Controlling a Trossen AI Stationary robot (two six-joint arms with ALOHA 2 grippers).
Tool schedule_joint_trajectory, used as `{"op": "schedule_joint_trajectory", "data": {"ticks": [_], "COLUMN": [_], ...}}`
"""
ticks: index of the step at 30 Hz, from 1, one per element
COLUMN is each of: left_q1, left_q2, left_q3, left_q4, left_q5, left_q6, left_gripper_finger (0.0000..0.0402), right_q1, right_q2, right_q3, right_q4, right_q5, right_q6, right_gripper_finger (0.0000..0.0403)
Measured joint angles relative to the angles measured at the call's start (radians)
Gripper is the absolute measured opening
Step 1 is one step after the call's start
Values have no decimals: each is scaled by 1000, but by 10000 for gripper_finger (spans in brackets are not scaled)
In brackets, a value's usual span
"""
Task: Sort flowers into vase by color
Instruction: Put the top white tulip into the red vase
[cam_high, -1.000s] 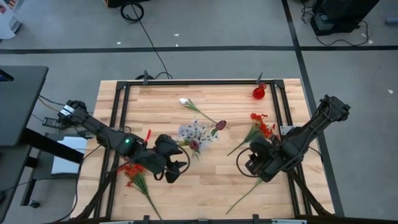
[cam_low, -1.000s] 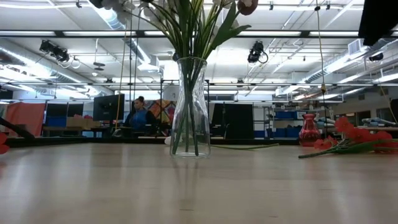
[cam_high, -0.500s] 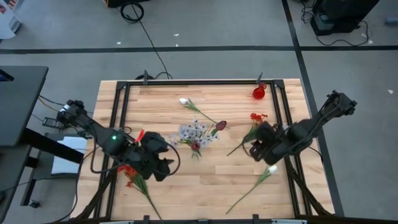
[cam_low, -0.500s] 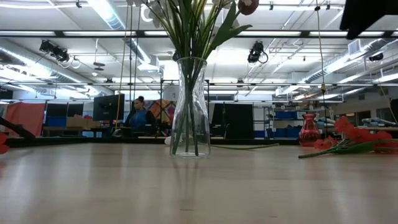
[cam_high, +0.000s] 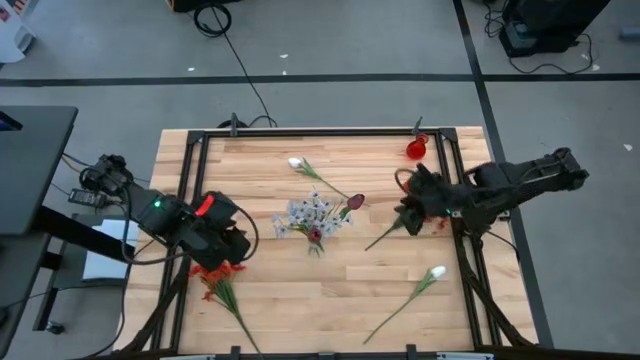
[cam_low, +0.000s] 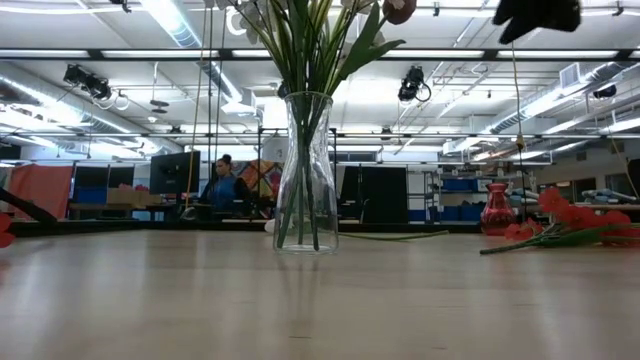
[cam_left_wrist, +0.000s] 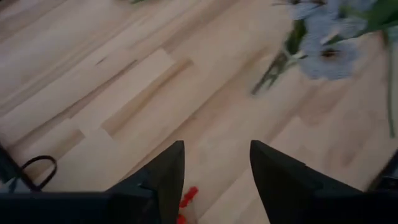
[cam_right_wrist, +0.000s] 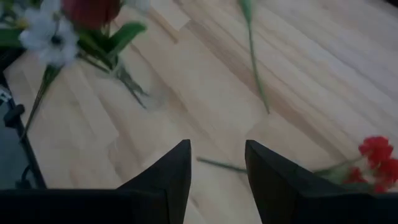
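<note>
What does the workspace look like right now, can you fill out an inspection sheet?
Surface: wooden table, black frame.
Job's things: clear vase holding stems; red vase at far edge; white flower, red flowers lying loose.
Clutter: nothing seen.
Grippers: left gripper above the red flowers, fingers apart, empty; right gripper above a second red flower, fingers apart, empty.
Cables: black cable on floor.
Surroundings: person at a far desk.
</note>
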Motion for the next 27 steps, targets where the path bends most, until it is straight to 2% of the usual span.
{"op": "schedule_joint_trajectory", "data": {"ticks": [6,10,14,19,23,27], "left_q1": [54,106,183,297,404,546], "left_q2": [-35,-85,-157,-229,-262,-278], "left_q3": [-98,-228,-399,-572,-635,-661], "left_q4": [18,148,339,501,556,564], "left_q5": [5,49,99,150,164,240], "left_q6": [-22,16,109,203,318,481], "left_gripper_finger": [170,169,169,169,169,169], "right_q1": [-192,-321,-434,-517,-582,-636], "right_q2": [31,52,91,166,258,357], "right_q3": [0,0,0,0,0,0], "right_q4": [29,30,33,51,118,196], "right_q5": [-96,-164,-228,-286,-370,-449], "right_q6": [-105,-175,-236,-298,-369,-428], "right_gripper_finger": [159,159,159,159,159,159]}}
